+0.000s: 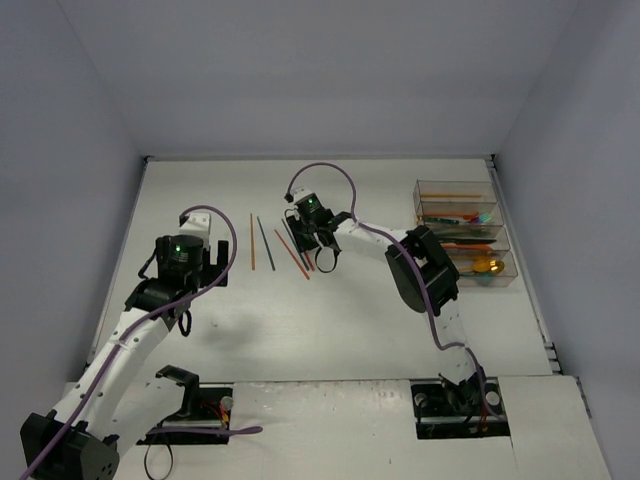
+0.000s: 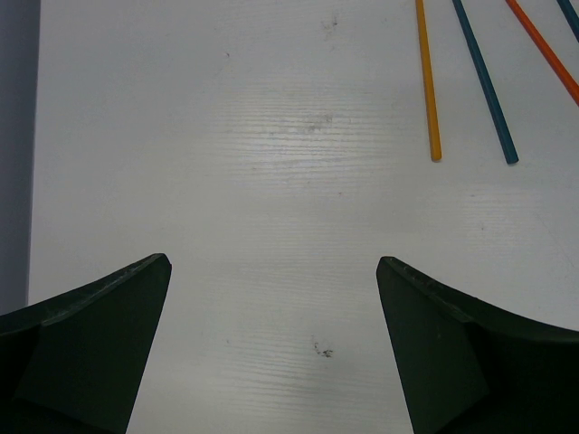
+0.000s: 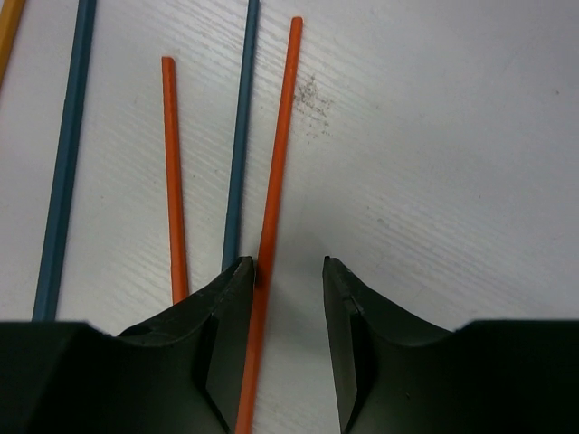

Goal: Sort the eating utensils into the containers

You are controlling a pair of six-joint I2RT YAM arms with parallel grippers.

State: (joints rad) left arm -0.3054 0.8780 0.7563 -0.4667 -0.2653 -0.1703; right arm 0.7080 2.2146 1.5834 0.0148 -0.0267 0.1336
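The left arm leans forward over the table (image 2: 271, 136). The left gripper (image 2: 271, 262) points down, spread wide, with nothing in it. The right arm bends at the elbow and reaches left. The right gripper (image 3: 289, 264) sits partly spread around an orange chopstick (image 3: 279, 136), which touches one finger (image 3: 226, 298) but is not pinched. A blue chopstick (image 3: 241, 136) lies just beside it. Far right, the bins (image 1: 418, 200) hold other utensils (image 1: 460, 218).

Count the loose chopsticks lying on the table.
5, side by side in the right wrist view, left to right: yellow-orange chopstick, teal chopstick, orange chopstick, second teal chopstick, second orange chopstick between the right claw fingers. The clear plastic bins may hide more.
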